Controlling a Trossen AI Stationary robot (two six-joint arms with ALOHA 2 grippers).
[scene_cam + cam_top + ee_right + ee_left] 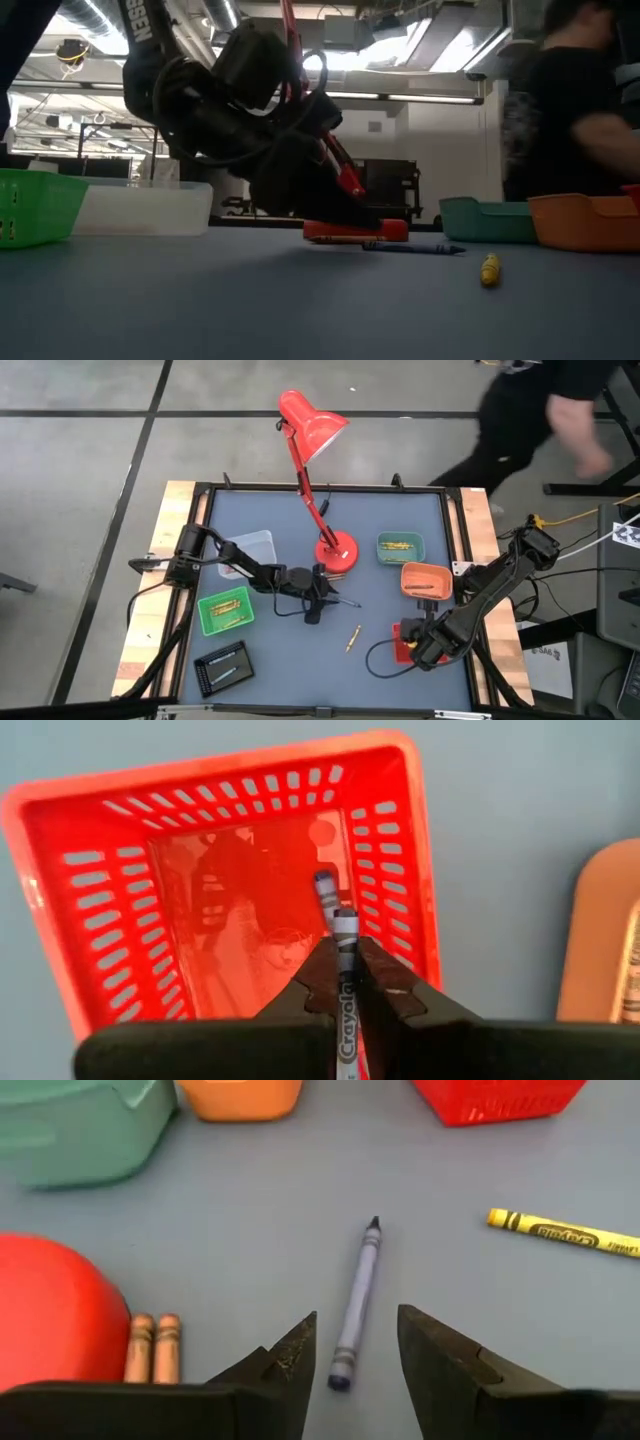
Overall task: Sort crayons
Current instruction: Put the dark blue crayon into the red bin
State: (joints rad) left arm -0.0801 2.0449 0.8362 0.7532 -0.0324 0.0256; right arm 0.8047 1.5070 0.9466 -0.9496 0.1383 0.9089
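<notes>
A blue-purple crayon (357, 1295) lies flat on the blue table near its middle; it also shows in the high view (346, 601). My left gripper (350, 1365) is open and low over the table (318, 603), one finger on each side of the crayon's blunt end, not touching it. A yellow crayon (352, 638) lies loose nearer the front. Two orange crayons (152, 1346) lie against the red lamp's base (50, 1315). My right gripper (345, 975) is shut on a grey-wrapped crayon (340, 925) above the red tray (110, 890), at the front right (420, 645). My right gripper pinches the crayon's wrapped shaft (346, 958) between its two fingers. The crayon lies along the fingers, and its dark tip (322, 880) sticks out past them. The fingers point down at the red tray's inside. The crayon is lifted clear of the tray.
Other trays stand around: clear (250, 545), green (225, 610) and black (222, 665) on the left, teal (400, 547) and orange (425, 580) on the right. The red desk lamp (312, 425) stands mid-table. A person (560, 410) moves beyond the far right corner.
</notes>
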